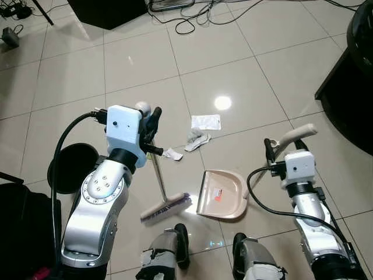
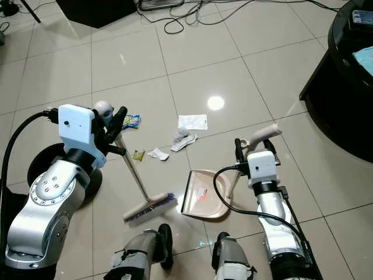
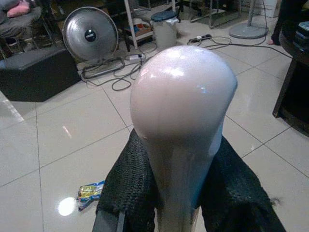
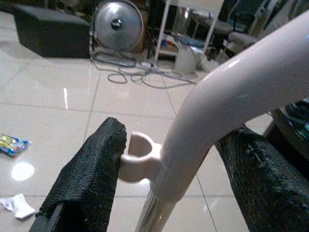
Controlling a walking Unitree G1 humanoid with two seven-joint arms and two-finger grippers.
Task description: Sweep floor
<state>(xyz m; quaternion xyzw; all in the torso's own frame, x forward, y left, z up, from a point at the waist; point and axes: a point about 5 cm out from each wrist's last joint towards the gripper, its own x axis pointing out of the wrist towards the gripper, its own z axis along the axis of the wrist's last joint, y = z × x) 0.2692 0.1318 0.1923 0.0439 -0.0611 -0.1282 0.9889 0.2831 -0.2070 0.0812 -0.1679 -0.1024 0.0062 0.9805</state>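
Broom (image 2: 135, 175) in the left gripper (image 2: 113, 131), black fingers closed round its glossy rounded knob, slants from centre-left down to pale bristles low in the frame. At centre-right, the right gripper (image 2: 245, 149) clamps the curved handle of a beige plastic dustpan (image 2: 201, 201) lying flat on glossy tiles, mouth facing the crumpled paper scraps (image 2: 183, 139) and a wrapper (image 2: 131, 121) above.

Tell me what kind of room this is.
Probably a lived-in room of a home: glossy tiled floor, a floor fan beside loose cables, and a dark table at the right.
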